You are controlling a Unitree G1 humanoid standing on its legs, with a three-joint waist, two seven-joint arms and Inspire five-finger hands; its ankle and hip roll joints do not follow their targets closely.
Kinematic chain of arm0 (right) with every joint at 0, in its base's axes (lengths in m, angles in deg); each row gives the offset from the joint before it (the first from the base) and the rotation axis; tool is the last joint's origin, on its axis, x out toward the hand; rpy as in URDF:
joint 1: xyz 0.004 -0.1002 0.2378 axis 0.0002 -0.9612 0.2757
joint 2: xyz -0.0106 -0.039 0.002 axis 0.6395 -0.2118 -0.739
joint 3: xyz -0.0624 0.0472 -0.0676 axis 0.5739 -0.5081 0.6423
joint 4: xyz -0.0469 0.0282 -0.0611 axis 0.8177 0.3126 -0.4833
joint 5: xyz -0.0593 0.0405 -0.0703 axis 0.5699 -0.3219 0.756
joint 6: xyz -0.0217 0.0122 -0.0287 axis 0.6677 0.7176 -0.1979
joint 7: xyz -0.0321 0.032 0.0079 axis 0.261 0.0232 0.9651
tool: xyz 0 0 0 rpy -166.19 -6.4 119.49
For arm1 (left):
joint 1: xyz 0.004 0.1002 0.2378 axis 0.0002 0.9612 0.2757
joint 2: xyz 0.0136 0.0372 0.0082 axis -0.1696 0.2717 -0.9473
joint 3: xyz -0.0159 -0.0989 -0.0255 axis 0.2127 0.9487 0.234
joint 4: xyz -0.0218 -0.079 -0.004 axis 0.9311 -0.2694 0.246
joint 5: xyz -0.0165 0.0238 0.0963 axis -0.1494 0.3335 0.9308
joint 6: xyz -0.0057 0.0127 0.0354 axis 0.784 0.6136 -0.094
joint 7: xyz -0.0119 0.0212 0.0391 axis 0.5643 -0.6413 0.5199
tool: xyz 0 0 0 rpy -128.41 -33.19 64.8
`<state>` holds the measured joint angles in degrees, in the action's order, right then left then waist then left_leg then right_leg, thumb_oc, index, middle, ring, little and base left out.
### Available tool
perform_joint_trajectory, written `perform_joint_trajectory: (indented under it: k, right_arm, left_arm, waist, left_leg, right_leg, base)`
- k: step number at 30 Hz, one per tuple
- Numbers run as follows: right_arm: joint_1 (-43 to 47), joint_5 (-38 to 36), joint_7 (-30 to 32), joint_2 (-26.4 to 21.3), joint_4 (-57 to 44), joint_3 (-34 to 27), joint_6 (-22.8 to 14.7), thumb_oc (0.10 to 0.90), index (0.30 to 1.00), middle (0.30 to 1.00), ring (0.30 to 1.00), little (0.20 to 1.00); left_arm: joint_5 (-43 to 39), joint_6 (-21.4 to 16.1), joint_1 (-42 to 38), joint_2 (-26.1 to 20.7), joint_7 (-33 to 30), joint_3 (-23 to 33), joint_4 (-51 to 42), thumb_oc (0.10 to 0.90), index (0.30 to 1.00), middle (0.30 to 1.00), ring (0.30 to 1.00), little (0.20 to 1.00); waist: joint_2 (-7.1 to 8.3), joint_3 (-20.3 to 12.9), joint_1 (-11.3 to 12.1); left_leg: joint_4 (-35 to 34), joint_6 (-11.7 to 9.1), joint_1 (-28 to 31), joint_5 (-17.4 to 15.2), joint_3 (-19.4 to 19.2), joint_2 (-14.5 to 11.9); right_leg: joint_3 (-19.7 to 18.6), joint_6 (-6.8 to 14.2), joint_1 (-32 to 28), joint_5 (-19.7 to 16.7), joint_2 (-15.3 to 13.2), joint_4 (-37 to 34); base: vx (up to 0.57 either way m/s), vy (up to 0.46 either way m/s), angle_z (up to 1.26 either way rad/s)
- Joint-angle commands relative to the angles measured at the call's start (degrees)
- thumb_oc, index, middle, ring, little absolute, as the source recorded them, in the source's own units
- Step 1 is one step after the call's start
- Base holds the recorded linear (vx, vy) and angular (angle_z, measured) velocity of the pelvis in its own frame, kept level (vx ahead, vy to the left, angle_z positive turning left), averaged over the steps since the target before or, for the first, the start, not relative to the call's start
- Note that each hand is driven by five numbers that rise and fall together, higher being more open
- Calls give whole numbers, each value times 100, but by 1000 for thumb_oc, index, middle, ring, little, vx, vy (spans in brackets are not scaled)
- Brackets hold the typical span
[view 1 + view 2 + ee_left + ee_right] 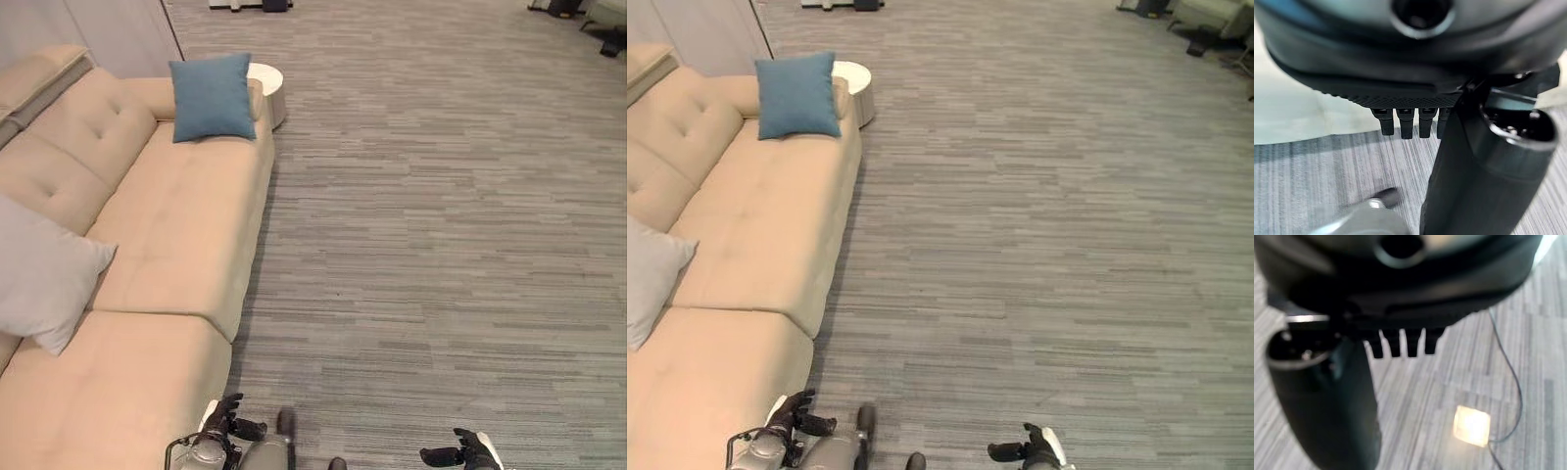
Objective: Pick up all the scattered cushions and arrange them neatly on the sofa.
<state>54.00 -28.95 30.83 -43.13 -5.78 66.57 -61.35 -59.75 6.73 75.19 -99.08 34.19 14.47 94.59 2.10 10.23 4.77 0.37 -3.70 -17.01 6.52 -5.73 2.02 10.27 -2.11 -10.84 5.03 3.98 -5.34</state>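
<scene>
A blue cushion (212,97) stands upright at the far end of the beige sofa (181,225), leaning on the armrest. A pale grey cushion (39,274) leans against the backrest nearer to me. My left hand (231,419) hangs low by the sofa's near front corner, open and empty, its fingers (1405,122) straight over the carpet. My right hand (460,452) is low over the carpet to the right, also open, with a glowing square light and a cable past its fingers (1400,345).
A round white side table (269,88) stands just beyond the sofa's far armrest. Grey striped carpet (441,225) stretches wide to the right of the sofa. Pale grey furniture (578,10) sits at the far right of the room.
</scene>
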Motion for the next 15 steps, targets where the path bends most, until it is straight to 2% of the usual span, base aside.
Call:
perform_joint_trajectory:
  k: [1,5,6,7,8,9,10,12,13,14,15]
  right_arm:
    - [-137,-11,113,-333,-293,-26,-139,800,900,900,900,900]
    - [-178,62,107,-315,-305,5,-130,800,900,900,900,900]
    - [-192,232,31,-245,-282,41,-104,800,900,900,900,900]
    - [-172,296,-8,-243,-269,54,-99,800,900,900,900,900]
    - [-166,328,-27,-242,-276,46,-91,800,900,900,900,900]
    - [-100,336,-35,-251,-328,33,-92,800,900,900,900,900]
    - [-99,336,-36,-253,-328,33,-92,800,900,900,900,900]
    - [-50,335,-30,-222,-357,21,-101,800,900,900,900,900]
    - [-53,340,-34,-214,-357,43,-101,800,900,900,900,900]
    - [-53,340,-34,-214,-357,43,-101,800,900,900,900,900]
    - [-31,329,-22,-215,-370,50,-108,800,900,900,900,900]
  left_arm:
    - [-95,-67,149,-86,-70,-23,23,800,900,900,900,900]
    - [-90,-52,207,-95,-65,-7,22,800,900,900,900,900]
    - [-80,-16,258,-111,-30,66,5,800,900,900,900,900]
    - [-65,-19,230,-114,4,39,-1,800,900,900,900,900]
    - [-74,-11,223,-125,21,40,-43,800,900,900,900,900]
    - [-77,9,162,-159,5,10,-132,800,900,900,900,900]
    - [-77,9,160,-157,5,10,-132,800,900,900,900,900]
    - [-92,1,87,-196,-26,-27,-158,800,900,900,900,900]
    - [-119,-15,44,-201,-37,-58,-209,800,900,900,900,900]
    - [-119,-15,44,-200,-37,-58,-209,800,900,900,900,900]
    - [-127,-31,6,-196,-55,-75,-223,800,900,900,900,900]
  waist:
    - [-73,-203,335]
    - [-56,-274,349]
    - [135,-510,462]
    - [165,-506,463]
    - [127,-497,446]
    - [40,-355,314]
    - [27,-368,319]
    - [-146,-282,193]
    - [-241,-235,88]
    - [-241,-235,86]
    - [-262,-182,33]
  left_leg:
    - [180,278,179,64,2,60]
    - [259,344,238,100,52,103]
    - [496,578,427,-228,30,238]
    - [522,697,560,-384,40,334]
    - [490,755,677,-458,60,324]
    - [445,892,983,-618,134,312]
    - [444,888,966,-611,133,295]
    - [356,950,1300,-747,248,199]
    - [212,957,1614,-832,381,182]
    - [211,957,1613,-832,383,182]
    - [133,940,1817,-916,456,193]
  right_leg:
    - [-586,556,-171,207,-127,325]
    - [-593,572,-231,268,-147,393]
    - [-650,870,-86,105,-430,1288]
    - [-623,1070,118,-208,-581,1862]
    - [-590,1205,403,-485,-665,2403]
    - [-540,1432,885,-1101,-775,3507]
    - [-542,1427,898,-1121,-759,3492]
    - [-301,1365,1389,-1104,-867,4123]
    - [-58,1200,1766,-875,-1009,3994]
    - [-55,1200,1765,-876,-1009,3992]
    - [56,1098,1995,-694,-1022,3734]
  base:
    - [394,13,-23]
    - [275,46,-59]
    - [638,170,6]
    - [701,203,27]
    - [331,142,-26]
    - [200,95,-33]
    - [227,89,-31]
    - [296,71,9]
    - [318,57,11]
    - [359,8,17]
    - [348,-81,37]
